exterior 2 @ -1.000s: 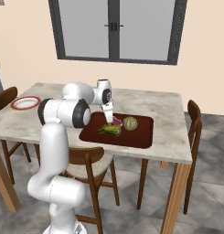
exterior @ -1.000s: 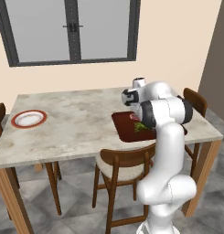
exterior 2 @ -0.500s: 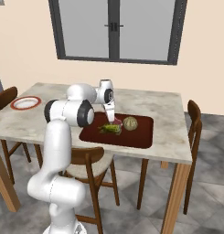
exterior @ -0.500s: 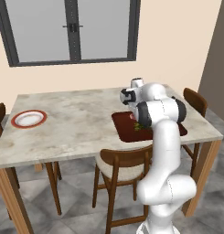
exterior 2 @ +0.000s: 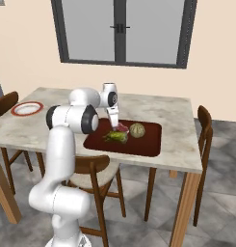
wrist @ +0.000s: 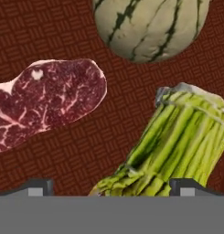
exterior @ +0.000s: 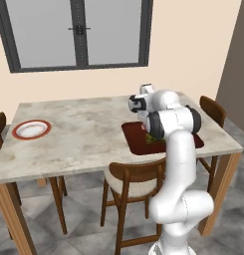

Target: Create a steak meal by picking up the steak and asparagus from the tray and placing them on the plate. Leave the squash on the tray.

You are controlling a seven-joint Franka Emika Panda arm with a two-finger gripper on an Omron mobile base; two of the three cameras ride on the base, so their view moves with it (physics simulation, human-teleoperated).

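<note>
As the claw [wrist: 111, 185] hangs open, asparagus [wrist: 177, 148] between its tips, steak [wrist: 45, 100] beside

Peach wall [exterior: 193, 45] — dark-framed window [exterior: 76, 32], marble table [exterior: 83, 134], wooden chairs [exterior: 131, 182].

tray: dark red-brown rectangular tray [wrist: 63, 151], matt, fine woven basket-weave texture
steak: pinkish-red raw meat slab [wrist: 45, 98], moist-looking, pale marbling
squash: round pale green-tan squash [wrist: 150, 25], smooth matt skin, dark ribs
asparagus: green stalk bundle [wrist: 177, 146], fibrous, ridged
table: pale marbled stone-look tabletop [exterior: 83, 137], smooth; legs wood
plate: white round plate with red-orange rim [exterior: 31, 129], glazed-looking
</note>
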